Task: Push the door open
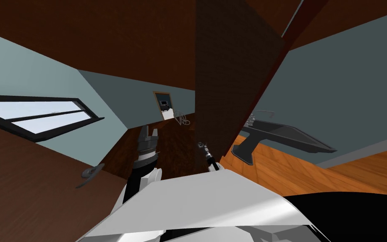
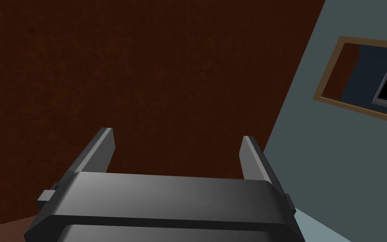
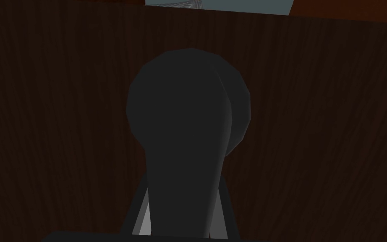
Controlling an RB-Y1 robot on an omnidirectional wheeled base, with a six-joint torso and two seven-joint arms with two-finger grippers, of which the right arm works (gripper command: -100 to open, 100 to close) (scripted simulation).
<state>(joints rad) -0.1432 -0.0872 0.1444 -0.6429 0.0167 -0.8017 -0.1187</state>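
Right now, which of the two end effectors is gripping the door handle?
The right end effector, shut on the dark handle of the brown door; the left end effector stands open, holding nothing.

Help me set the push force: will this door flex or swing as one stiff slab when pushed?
Probably stiff: the door looks like one flat, wood-grained slab. It likely swings easily, since it stands ajar. The handle looks smooth and rounded, so the right gripper shut on it might slip.
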